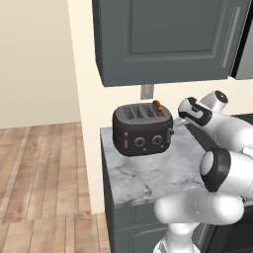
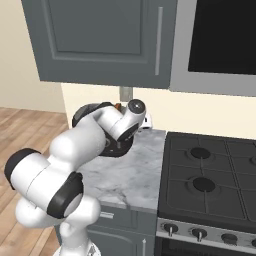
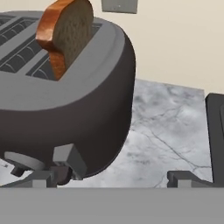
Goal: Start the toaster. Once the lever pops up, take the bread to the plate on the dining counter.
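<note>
With the gripper (image 3: 113, 181) spread wide and empty, low beside the toaster (image 3: 65, 113), and the bread (image 3: 65, 37) standing in a slot up to its left, a careless push risked shoving the toaster instead of its lever.

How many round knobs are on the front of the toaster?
2. Both sit on the toaster's long front face in the left base view: one knob left of center, the other knob to its right. Other faces are hidden.
</note>
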Motion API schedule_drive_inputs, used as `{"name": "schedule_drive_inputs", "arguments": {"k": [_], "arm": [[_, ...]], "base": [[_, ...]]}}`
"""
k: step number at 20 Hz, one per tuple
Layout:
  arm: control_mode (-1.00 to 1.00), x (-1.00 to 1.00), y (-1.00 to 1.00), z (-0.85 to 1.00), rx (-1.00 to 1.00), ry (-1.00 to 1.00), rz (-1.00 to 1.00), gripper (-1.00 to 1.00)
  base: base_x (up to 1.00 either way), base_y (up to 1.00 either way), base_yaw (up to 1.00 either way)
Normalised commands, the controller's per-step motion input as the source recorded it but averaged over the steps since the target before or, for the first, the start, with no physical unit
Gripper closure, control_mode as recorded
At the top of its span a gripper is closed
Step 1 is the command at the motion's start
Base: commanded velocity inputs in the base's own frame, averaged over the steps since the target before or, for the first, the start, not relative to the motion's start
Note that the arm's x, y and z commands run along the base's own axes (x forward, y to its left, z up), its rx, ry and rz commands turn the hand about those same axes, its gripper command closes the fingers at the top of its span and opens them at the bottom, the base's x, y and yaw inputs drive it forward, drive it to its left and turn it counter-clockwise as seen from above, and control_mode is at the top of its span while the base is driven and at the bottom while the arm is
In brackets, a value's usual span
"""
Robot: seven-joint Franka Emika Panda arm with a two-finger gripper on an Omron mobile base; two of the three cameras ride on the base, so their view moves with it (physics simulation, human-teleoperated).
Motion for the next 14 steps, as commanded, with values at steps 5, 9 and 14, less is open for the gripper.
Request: {"name": "schedule_drive_inputs", "arguments": {"k": [5, 9, 14], "arm": [[-1.0, 0.0, 0.0, -0.1, 0.0, 0.0, 0.0, -1.0], [-1.0, 0.0, 0.0, -0.02, 0.0, 0.0, 0.0, -1.0], [-1.0, 0.08, 0.1, -0.02, 0.0, 0.0, 0.0, -1.0]], "base": [[0.0, 0.0, 0.0], [0.0, 0.0, 0.0], [0.0, 0.0, 0.0]]}}
